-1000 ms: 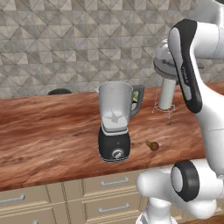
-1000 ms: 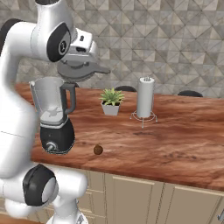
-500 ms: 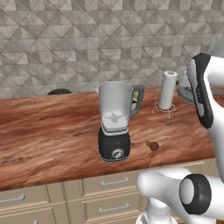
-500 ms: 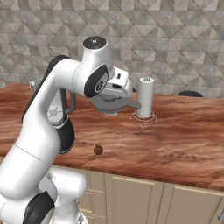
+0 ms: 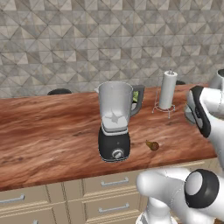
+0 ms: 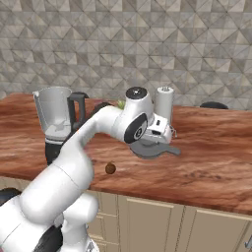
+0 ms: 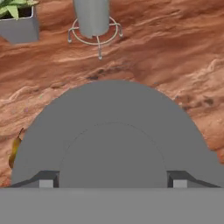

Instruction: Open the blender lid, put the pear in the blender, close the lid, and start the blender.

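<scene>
Wooden counter [image 6: 216,172] now lies close under the blender lid [image 6: 153,148], seemingly clamped in the lowered gripper [image 6: 158,142] at mid-frame, leaving the blender [image 5: 115,121] open for the pear [image 5: 152,145].

Even, soft rendered light fills both base views, bright without glare. The tabletop [image 5: 52,131] shows only faint, short shadows: a dim one under the blender [image 5: 114,122] at frame centre, another beside the paper-towel roll [image 5: 167,89] at upper right. The jar's clear wall carries a pale sheen. Edges look slightly soft and pixelled throughout. In the hand view the blender lid [image 7: 113,135] is flat, matte grey, and wood grain near the top stays fairly sharp.
</scene>
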You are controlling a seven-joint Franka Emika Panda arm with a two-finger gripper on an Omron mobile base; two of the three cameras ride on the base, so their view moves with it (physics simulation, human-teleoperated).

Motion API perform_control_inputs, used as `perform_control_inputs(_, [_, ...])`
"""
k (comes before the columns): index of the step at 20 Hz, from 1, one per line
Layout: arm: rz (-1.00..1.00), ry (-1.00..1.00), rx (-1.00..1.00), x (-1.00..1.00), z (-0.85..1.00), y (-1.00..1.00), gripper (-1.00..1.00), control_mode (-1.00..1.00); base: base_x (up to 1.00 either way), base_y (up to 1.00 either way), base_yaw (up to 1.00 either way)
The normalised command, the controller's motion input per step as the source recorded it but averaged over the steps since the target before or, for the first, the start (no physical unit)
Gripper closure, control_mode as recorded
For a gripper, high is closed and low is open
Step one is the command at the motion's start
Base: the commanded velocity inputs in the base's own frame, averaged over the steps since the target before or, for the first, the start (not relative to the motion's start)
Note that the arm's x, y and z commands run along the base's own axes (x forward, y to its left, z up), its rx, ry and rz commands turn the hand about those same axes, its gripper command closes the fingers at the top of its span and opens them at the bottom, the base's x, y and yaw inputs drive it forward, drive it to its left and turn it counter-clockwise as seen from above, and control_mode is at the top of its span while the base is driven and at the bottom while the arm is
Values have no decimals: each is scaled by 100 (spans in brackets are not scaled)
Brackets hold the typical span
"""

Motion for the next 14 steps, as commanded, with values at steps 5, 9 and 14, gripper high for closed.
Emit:
perform_control_inputs(5, [0, 26, 0, 92, -100, -22, 100, -100, 0, 0, 0])
perform_control_inputs(9, [0, 14, 1, 71, -100, -1, 100, -100, 0, 0, 0])
perform_control_inputs(14, [2, 3, 7, 40, -92, -1, 100, -100, 0, 0, 0])
